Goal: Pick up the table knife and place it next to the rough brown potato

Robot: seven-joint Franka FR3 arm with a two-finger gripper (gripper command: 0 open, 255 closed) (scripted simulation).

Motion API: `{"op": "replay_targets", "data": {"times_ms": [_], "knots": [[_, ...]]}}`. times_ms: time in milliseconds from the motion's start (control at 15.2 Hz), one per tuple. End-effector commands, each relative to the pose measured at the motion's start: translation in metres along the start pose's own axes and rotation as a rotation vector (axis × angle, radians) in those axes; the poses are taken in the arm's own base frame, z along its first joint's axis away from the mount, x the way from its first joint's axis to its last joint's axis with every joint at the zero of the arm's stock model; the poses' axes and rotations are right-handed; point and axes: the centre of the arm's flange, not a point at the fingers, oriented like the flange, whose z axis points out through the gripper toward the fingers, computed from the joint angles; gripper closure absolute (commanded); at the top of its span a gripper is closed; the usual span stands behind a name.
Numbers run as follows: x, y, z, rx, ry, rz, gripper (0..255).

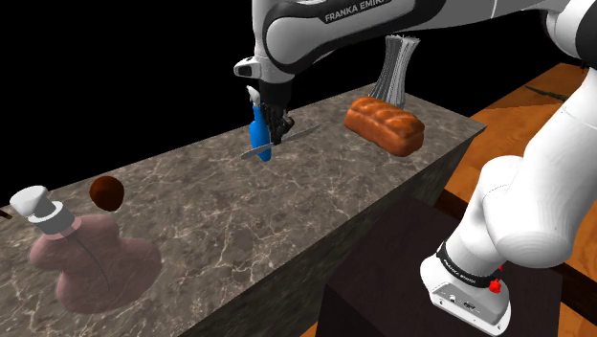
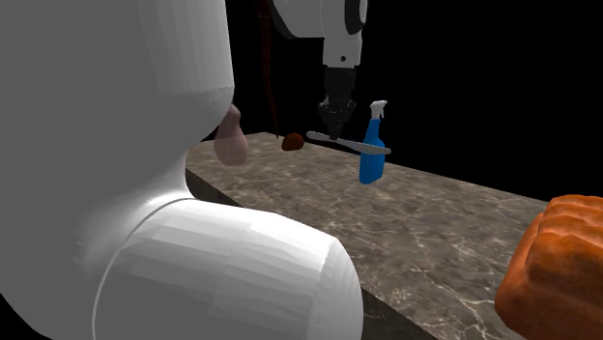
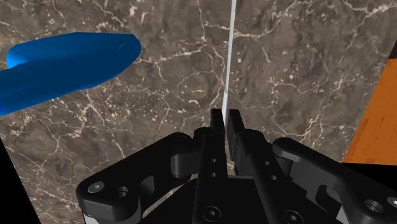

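Observation:
My gripper (image 1: 279, 124) is shut on the table knife (image 1: 298, 130) and holds it level, well above the marble counter (image 1: 239, 220). In the second exterior view the grey knife (image 2: 356, 145) sticks out on both sides of the gripper (image 2: 333, 131). The wrist view has the thin blade (image 3: 229, 57) running straight out from between the closed fingers (image 3: 216, 124) of the gripper (image 3: 225, 119). The brown potato (image 1: 106, 192) lies far toward the shoulder view's left; it appears small on the counter beyond the gripper in the second exterior view (image 2: 293, 143).
A blue spray bottle (image 1: 259, 134) stands right beside the gripper. A pink jug with a white cap (image 1: 91, 258) sits near the potato. A loaf of bread (image 1: 385, 124) and a grey ribbed vase (image 1: 392, 69) occupy the counter's other end. Orange wooden floor (image 1: 536, 105) lies beyond.

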Motion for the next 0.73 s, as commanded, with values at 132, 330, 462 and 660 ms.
{"op": "replay_targets", "data": {"times_ms": [132,330,462,660], "knots": [[0.0,-0.001,-0.016,0.0,0.0,0.0,255],[0.039,0.003,-0.014,0.0,0.0,0.0,255],[0.066,0.006,-0.013,0.0,0.0,0.0,255],[0.105,0.01,-0.011,0.0,0.0,0.0,255]]}}
